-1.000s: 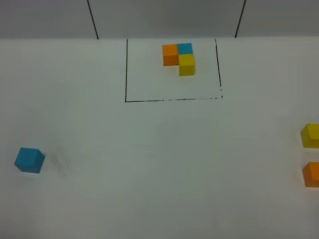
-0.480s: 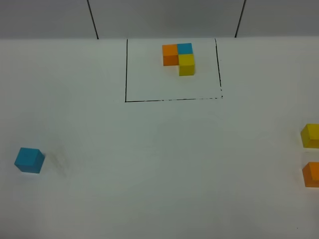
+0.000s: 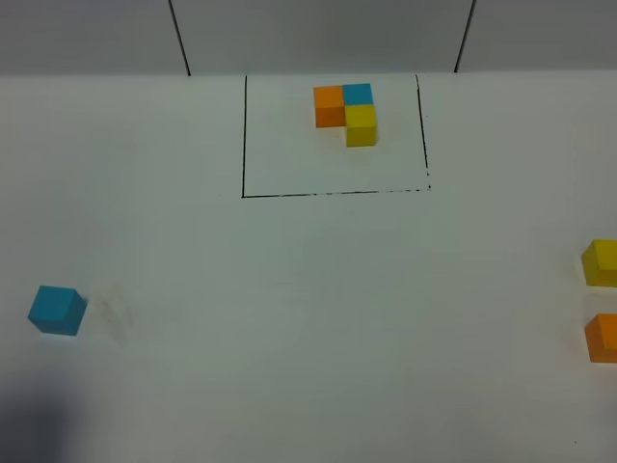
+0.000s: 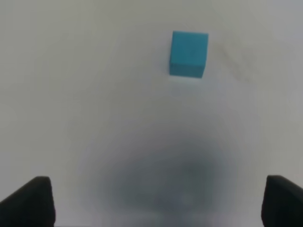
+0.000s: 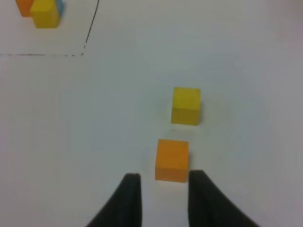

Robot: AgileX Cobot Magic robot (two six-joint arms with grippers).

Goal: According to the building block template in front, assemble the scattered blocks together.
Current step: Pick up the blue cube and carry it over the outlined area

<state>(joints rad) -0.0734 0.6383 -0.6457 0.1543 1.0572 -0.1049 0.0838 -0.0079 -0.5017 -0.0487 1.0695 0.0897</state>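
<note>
The building block template [image 3: 347,114], an orange, blue and yellow L-shaped cluster, sits inside a black drawn frame [image 3: 243,145] at the back; its corner also shows in the right wrist view [image 5: 40,10]. The scattered blue block [image 3: 56,311] lies at the far left. In the left wrist view it [image 4: 189,53] is well ahead of my left gripper [image 4: 156,201], which is wide open and empty. At the right edge lie the yellow block [image 3: 602,262] and the orange block [image 3: 603,338]. My right gripper [image 5: 164,182] is shut and empty up high in front of the orange block [image 5: 172,160], with the yellow block [image 5: 186,105] beyond. Neither gripper shows in the exterior view.
The white table [image 3: 318,318] runs to a grey back wall [image 3: 318,34] with two dark vertical seams. A dark shadow [image 3: 39,429] lies on the table's front left corner, just in front of the blue block.
A dark shadow has spread into the front left corner of the exterior view. None of the blocks has moved.
</note>
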